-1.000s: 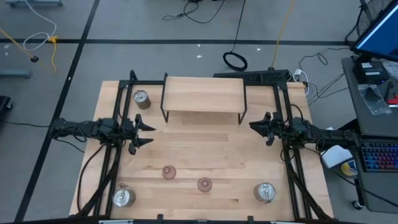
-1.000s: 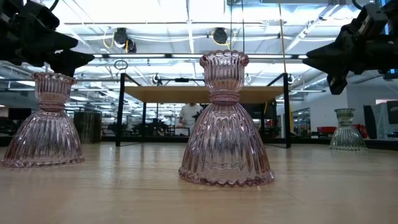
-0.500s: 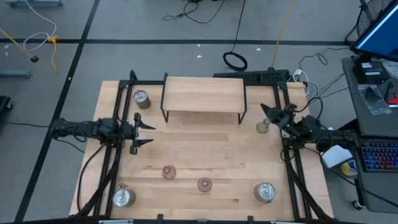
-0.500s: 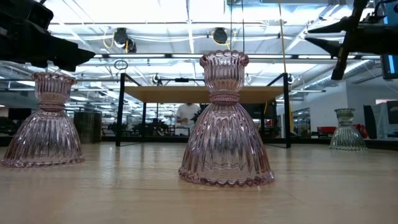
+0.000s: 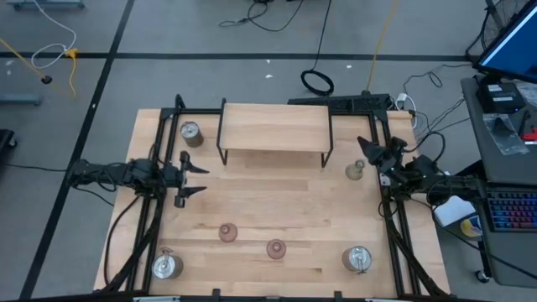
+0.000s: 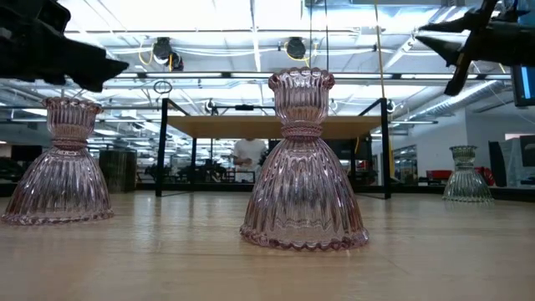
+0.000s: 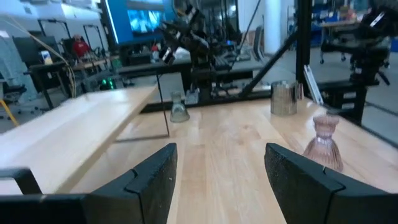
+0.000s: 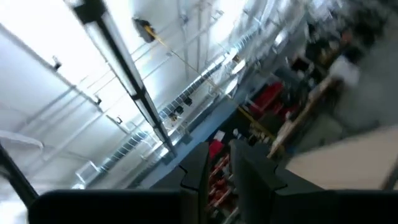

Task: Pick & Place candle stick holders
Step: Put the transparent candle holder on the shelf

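The right gripper, fingers nearly closed and empty, angles upward above a greenish glass holder beside the wooden shelf. The left gripper waits open. Only the overhead camera shows three metal holders.

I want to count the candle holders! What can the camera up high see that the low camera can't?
Only the high view shows the three silver holders and the left gripper open. Only the low view shows the pink holders' ribbed sides, as on the middle one, and ceiling lights. Both show two pink holders, the clear holder, the wooden shelf and the right gripper.
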Robot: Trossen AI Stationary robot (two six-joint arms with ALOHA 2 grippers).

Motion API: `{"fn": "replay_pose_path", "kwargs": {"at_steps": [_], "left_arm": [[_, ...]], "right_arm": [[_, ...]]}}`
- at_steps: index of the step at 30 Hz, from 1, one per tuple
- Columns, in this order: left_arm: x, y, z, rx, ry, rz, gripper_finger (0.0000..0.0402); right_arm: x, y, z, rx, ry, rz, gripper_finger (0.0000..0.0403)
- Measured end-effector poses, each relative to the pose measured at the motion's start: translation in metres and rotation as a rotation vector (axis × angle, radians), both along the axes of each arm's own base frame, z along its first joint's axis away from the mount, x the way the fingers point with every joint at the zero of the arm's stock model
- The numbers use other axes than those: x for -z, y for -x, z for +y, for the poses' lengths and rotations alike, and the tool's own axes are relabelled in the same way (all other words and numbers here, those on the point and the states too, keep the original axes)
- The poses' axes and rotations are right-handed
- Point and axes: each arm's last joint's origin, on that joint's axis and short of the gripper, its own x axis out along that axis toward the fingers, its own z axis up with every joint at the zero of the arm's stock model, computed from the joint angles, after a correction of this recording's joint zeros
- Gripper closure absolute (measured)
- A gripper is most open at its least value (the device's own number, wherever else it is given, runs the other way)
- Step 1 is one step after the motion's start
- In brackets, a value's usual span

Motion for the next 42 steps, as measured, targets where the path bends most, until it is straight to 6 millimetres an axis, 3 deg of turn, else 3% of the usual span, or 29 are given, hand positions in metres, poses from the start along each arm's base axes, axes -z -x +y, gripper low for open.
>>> {"fn": "replay_pose_path", "kwargs": {"at_steps": [5,11,17,28,35,42], "left_arm": [[-0.009,0.001,0.000,0.001,0.030,-0.094,0.0158],[-0.016,0.002,0.000,0.002,0.040,-0.166,0.0158],[-0.017,0.002,0.000,0.005,0.064,-0.177,0.0158],[-0.017,0.002,0.000,0.007,0.074,-0.175,0.0158],[-0.017,0.002,0.000,0.007,0.074,-0.174,0.0158],[-0.017,0.002,0.000,0.007,0.074,-0.174,0.0158]], "right_arm": [[-0.003,0.000,0.001,0.078,0.198,0.099,0.0344],[-0.036,0.004,0.001,0.136,0.312,0.264,0.0344],[-0.068,0.000,0.001,0.080,0.294,0.545,0.0344],[-0.100,-0.026,0.000,-0.079,0.080,1.205,0.0344],[-0.099,-0.043,-0.003,-0.083,-0.053,1.667,0.0344],[-0.084,-0.048,-0.014,-0.044,-0.181,1.975,0.0344]]}}
